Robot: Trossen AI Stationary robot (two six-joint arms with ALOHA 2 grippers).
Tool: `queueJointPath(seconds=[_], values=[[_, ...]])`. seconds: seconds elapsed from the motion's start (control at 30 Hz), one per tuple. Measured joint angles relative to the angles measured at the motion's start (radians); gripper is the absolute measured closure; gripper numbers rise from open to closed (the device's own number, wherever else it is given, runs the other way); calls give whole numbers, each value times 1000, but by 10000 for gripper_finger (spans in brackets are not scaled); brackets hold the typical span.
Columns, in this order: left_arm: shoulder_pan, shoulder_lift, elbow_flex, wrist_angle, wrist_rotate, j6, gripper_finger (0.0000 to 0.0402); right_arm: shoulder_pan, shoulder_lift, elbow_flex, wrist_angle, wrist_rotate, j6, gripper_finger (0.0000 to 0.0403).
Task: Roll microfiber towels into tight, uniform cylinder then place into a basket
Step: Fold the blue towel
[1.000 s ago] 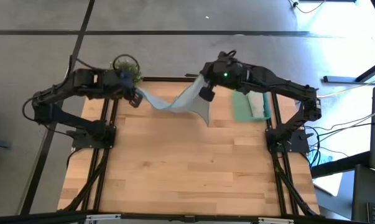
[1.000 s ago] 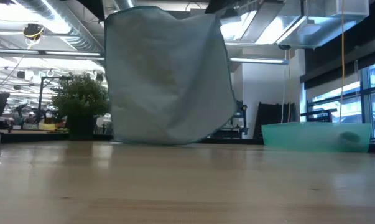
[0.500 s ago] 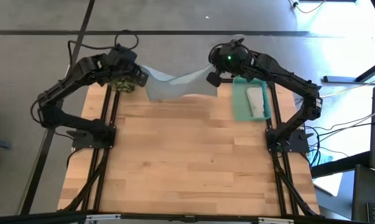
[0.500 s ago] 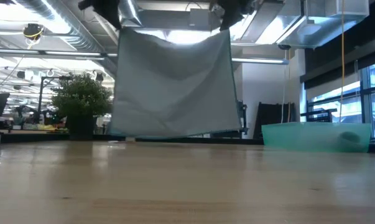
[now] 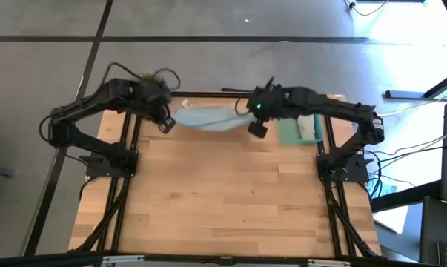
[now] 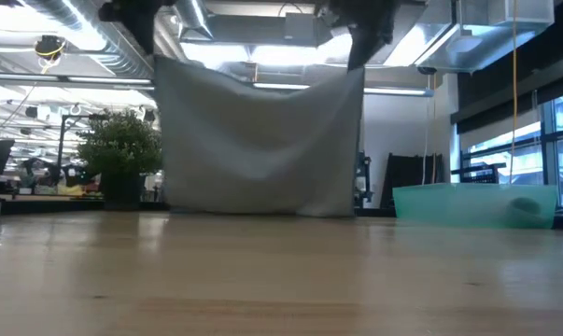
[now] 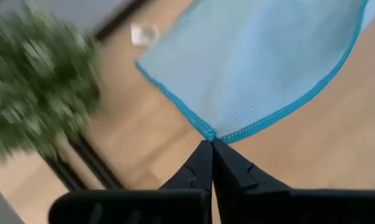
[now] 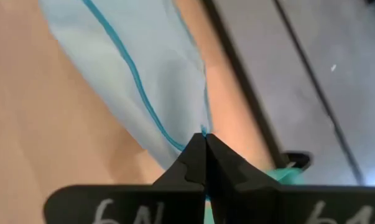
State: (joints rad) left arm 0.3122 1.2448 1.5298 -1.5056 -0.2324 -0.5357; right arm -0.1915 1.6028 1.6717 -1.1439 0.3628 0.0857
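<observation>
A light blue microfiber towel [image 5: 208, 119] hangs as a sheet [image 6: 262, 140] between my two grippers over the table's far part. Its top edge sags a little and its lower edge [image 6: 262, 212] meets the tabletop. My left gripper [image 5: 164, 123] is shut on the towel's left top corner. My right gripper [image 5: 256, 128] is shut on the right top corner. The teal basket [image 5: 287, 132] stands at the far right, beside my right gripper, with a pale rolled towel [image 5: 306, 126] inside it. My left gripper pinches the towel's stitched corner [image 7: 207, 132] between its two fingertips, slanting down from above. The towel hangs below it, its lower edge on the table. My right gripper pinches the opposite top corner [image 8: 203, 132] at the blue hem, also slanting down from above. The cloth hangs below it with a slight sag.
A small bushy green plant [image 6: 122, 154] stands at the table's far left corner, close behind my left arm. The basket's wall [image 6: 472, 205] lies right of the hanging towel. Bare wooden tabletop [image 5: 223, 200] stretches toward the near edge.
Both grippers swung up and toward the far edge, then came down and back toward the near edge, tipping more steeply downward. The towel has been drawn out wider between them. Its lower edge lifted briefly and now rests on the table again.
</observation>
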Motion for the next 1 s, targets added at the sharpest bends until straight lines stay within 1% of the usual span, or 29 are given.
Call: queueJointPath(seconds=[0.17, 0.3, 0.47, 0.67, 0.77, 0.83, 1.0], values=[[-108, -1, -127, -23, 99, -120, 402, 78, 1, -120, 26, -34, 99, 403], [-198, -1, -236, 1, 171, -217, 402, 145, 1, -202, 62, -84, 173, 403], [-310, -1, -370, 95, 262, -336, 402, 226, 1, -318, 157, -173, 290, 403], [-423, -1, -491, 276, 349, -434, 402, 309, 1, -432, 263, -235, 405, 401], [-443, -1, -514, 314, 347, -451, 402, 327, 1, -456, 288, -236, 408, 401], [-437, -1, -519, 312, 320, -452, 402, 321, 1, -456, 289, -226, 380, 401], [-390, -1, -519, 310, 224, -444, 402, 251, 1, -456, 289, -167, 264, 401]])
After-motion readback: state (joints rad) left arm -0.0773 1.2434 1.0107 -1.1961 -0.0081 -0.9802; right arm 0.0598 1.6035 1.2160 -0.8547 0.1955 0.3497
